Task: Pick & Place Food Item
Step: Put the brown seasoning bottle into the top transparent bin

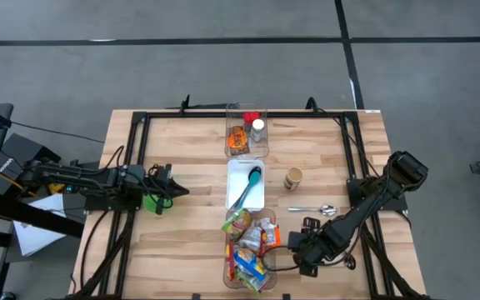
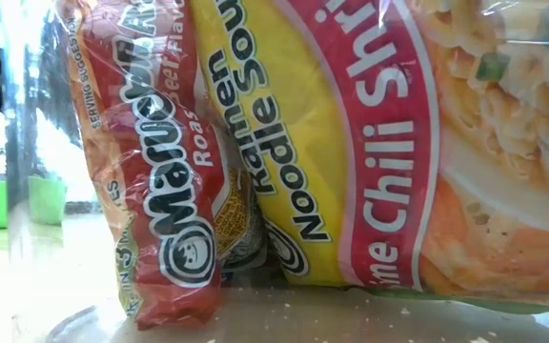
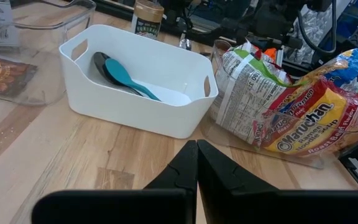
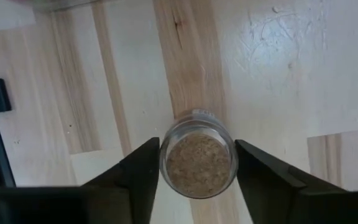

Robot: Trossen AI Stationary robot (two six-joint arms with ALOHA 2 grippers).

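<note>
Closing in on the pick, you are bringing the right hand (image 4: 197, 149) around a small glass jar (image 4: 199, 165) of brown granules. This looks like the grasp step, with nothing lifted yet. The hand's two fingers (image 4: 143, 168) are standing about half open. One is on each side of the jar and each looks to be lying against the glass, so you appear to be holding it, though how firmly is not clear.

The jar is standing on bare tabletop (image 4: 278, 74) directly under that hand. In the high view the hand is working near the near edge, just right of the clear bin (image 1: 226, 260) of noodle packets (image 1: 248, 254), and the arm is hiding the jar there.

The jar is upright. Its long axis is running vertically and its top is facing up at the wrist camera, so you are seeing it end-on.

Next, you are probably needing a firm squeeze and a straight lift that keeps the jar upright.

Your left hand (image 3: 196, 163) is waiting left of the white bin (image 1: 233, 171), fingers together and holding nothing.
</note>
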